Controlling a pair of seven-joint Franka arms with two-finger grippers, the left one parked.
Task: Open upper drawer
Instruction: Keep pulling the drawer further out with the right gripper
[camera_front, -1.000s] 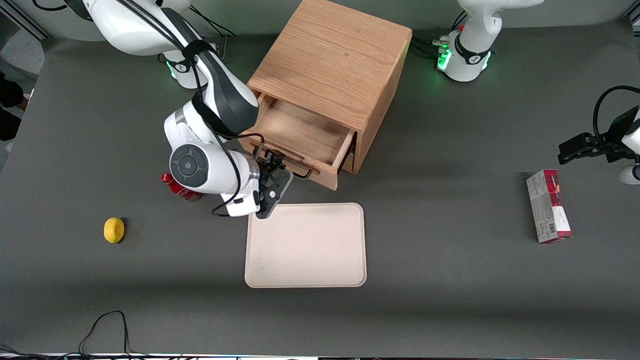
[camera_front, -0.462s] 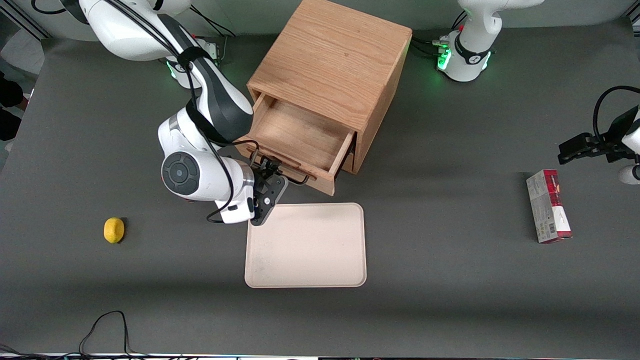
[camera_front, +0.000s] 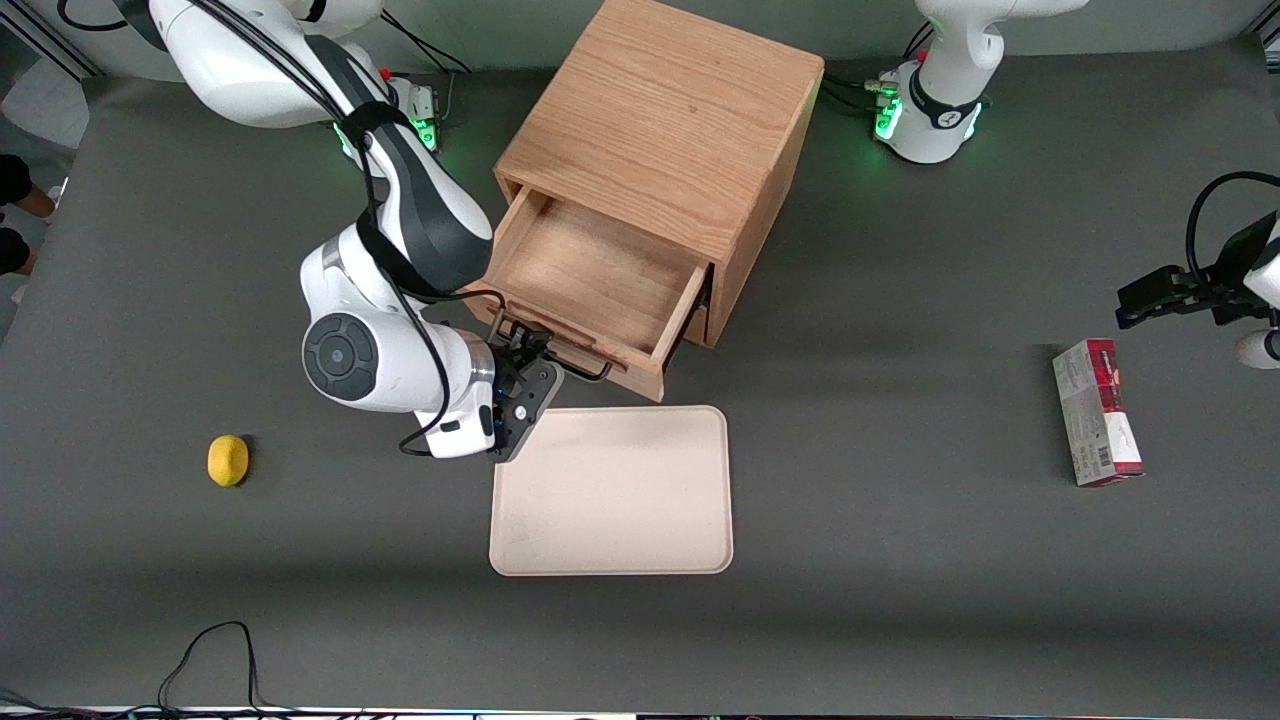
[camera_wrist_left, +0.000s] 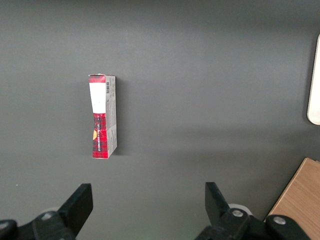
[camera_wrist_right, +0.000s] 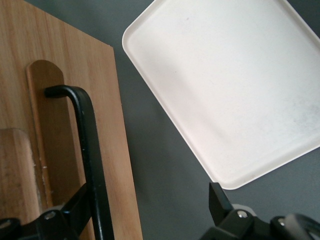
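The upper drawer (camera_front: 590, 270) of the wooden cabinet (camera_front: 660, 110) stands pulled well out, and its shallow tray is bare inside. A thin black wire handle (camera_front: 575, 368) runs along its front face (camera_wrist_right: 115, 100). My right gripper (camera_front: 522, 362) is at the end of that handle nearer the working arm, level with the drawer front. In the right wrist view the gripper (camera_wrist_right: 147, 197) is open, with its fingers wide apart. The handle bar (camera_wrist_right: 87, 130) passes close against one finger (camera_wrist_right: 75, 207). The other finger (camera_wrist_right: 217, 197) hangs over grey table by the tray's corner.
A beige tray (camera_front: 612, 490) lies flat just nearer the front camera than the drawer. A lemon (camera_front: 228, 460) sits toward the working arm's end. A red and grey box (camera_front: 1096, 412) lies toward the parked arm's end.
The drawer has slid a little farther out of the cabinet. The working arm and gripper shifted toward their own end of the table and now hide a red can seen earlier.
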